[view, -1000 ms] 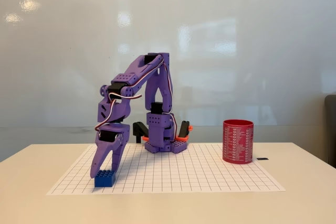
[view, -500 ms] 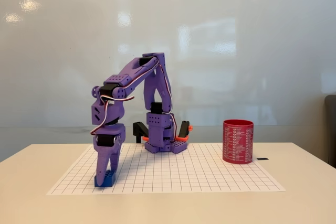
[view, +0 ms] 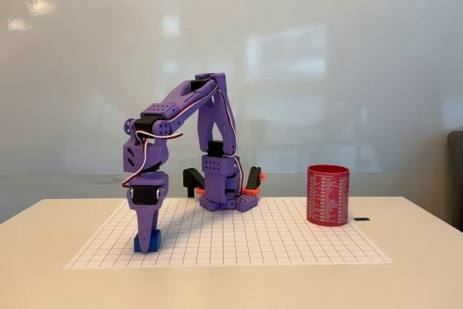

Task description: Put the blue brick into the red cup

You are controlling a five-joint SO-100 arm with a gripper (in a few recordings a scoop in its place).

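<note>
Purple plastic fingers now stand almost straight down over the blue brick [view: 147, 242], where a second ago the gripper [view: 148, 244] leaned in from the right with its tips spread on either side of the block. Since then the wrist has swung upright and shifted a little to the left in the fixed view, and the fingers have drawn together into one narrow wedge; the brick's blue shows on both sides of them, apparently pinched, though actual contact cannot be made out from this side. The brick still sits on the gridded paper mat [view: 289, 240], near its front left corner, barely moved from before. The red cup [view: 328, 195] stands upright and unmoved at the mat's right edge, well apart from the brick. The arm's base stays at the mat's far middle.
</note>
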